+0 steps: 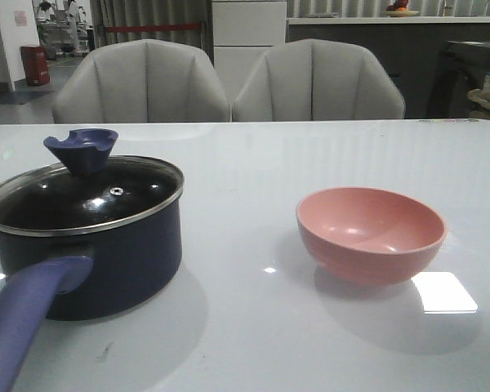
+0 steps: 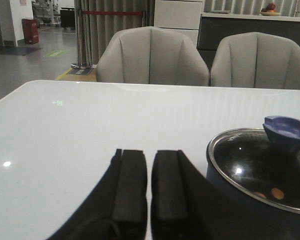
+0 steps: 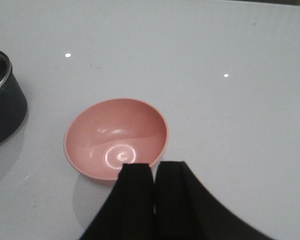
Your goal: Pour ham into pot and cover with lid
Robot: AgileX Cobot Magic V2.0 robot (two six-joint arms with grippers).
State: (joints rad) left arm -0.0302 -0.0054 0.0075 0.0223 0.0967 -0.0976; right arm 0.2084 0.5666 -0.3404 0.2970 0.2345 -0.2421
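The white table [image 1: 253,163] carries the pot [image 1: 106,253] on my left side with its handle [image 1: 24,318] pointing toward me, and the pink bowl [image 1: 370,233] stands upright well apart on my right. The lid [image 1: 90,200] sits on the pot rim with its knob [image 1: 82,149] up, and through the glass I see two small orange pieces of ham [image 2: 277,193] inside. My left gripper [image 2: 149,187] hangs near the pot and my right gripper [image 3: 154,192] above the bowl's near edge, both with fingers drawn almost together and holding nothing.
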